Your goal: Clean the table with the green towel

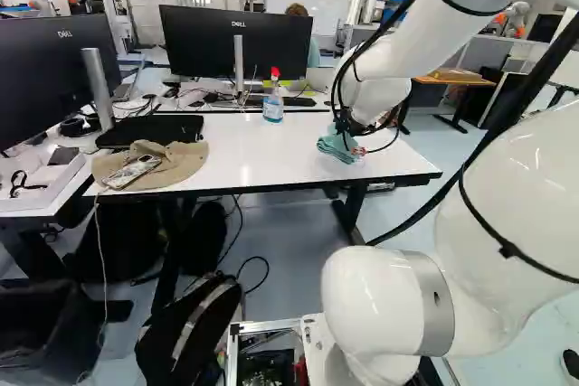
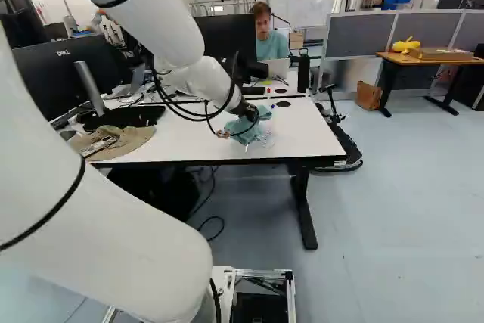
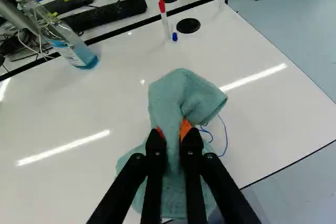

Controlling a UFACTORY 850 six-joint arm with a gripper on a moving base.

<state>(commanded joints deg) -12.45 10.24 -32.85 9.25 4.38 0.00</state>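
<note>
1. While your gripper [image 2: 246, 112] hangs over the white table [image 1: 262, 155], right of centre in the left base view, its fingers are closed on the green towel [image 3: 167, 98].
2. Your towel bunches up ahead of the fingers and spreads under them; can't tell if it touches the tabletop.
3. You've got a spray bottle [image 1: 272, 107] upright, upper middle of the left base view.
4. Tan hat [image 1: 184, 161], left side, same view.

Bright light fills the room [image 2: 393, 187], with long white streaks of glare [image 3: 63, 147] across the tabletop [image 3: 126, 103].
</note>
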